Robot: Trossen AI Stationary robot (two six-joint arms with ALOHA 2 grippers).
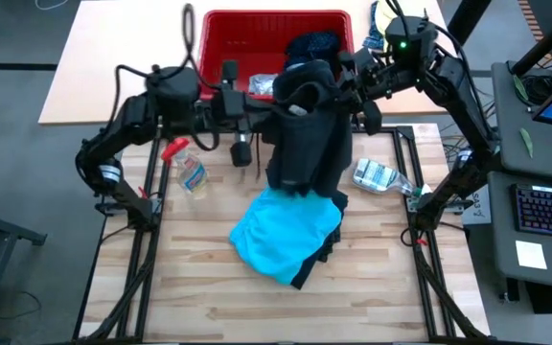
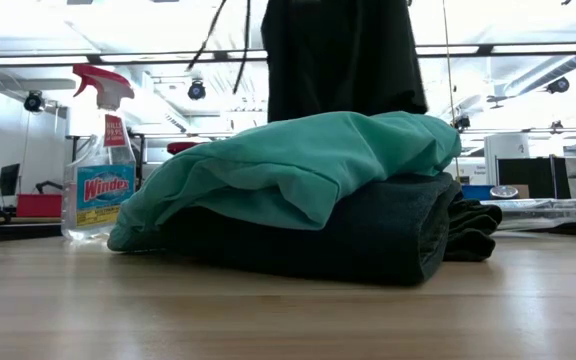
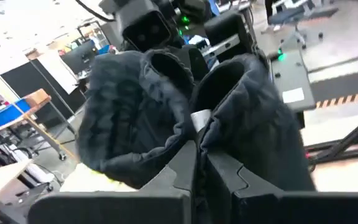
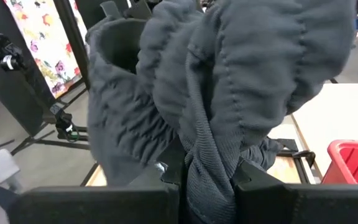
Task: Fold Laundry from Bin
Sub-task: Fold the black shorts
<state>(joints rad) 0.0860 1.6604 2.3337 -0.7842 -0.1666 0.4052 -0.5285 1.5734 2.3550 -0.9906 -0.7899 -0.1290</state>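
A dark grey garment [image 1: 307,134] of the laundry hangs between my two grippers above the table's far middle, in front of the red bin [image 1: 257,34]. My left gripper [image 1: 278,99] is shut on its upper part from the left, and my right gripper [image 1: 341,84] is shut on it from the right. A navy garment [image 1: 314,43] lies in the bin. A turquoise garment [image 2: 298,170] rests on a folded dark pile [image 2: 368,235] at the table's middle. My left gripper pinches a bunched fold of the garment's top [image 3: 197,134] between its two fingers, beside a white tag [image 3: 199,118]. The fingers come roughly level from the table's left. The cloth bulges in several layers around them. My right gripper pinches a gathered bunch of the ribbed cloth [image 4: 209,168] between its two fingers, roughly level from the table's right. Several layers pass through the fingers. The garment hangs slack below both grippers [image 2: 343,60]; its lower end is hidden behind the pile.
A Windex spray bottle [image 1: 190,172] stands on the table's left part. A clear plastic bottle [image 1: 381,177] lies on the right part. Bare wood [image 1: 257,307] stretches in front of the pile toward the near edge.
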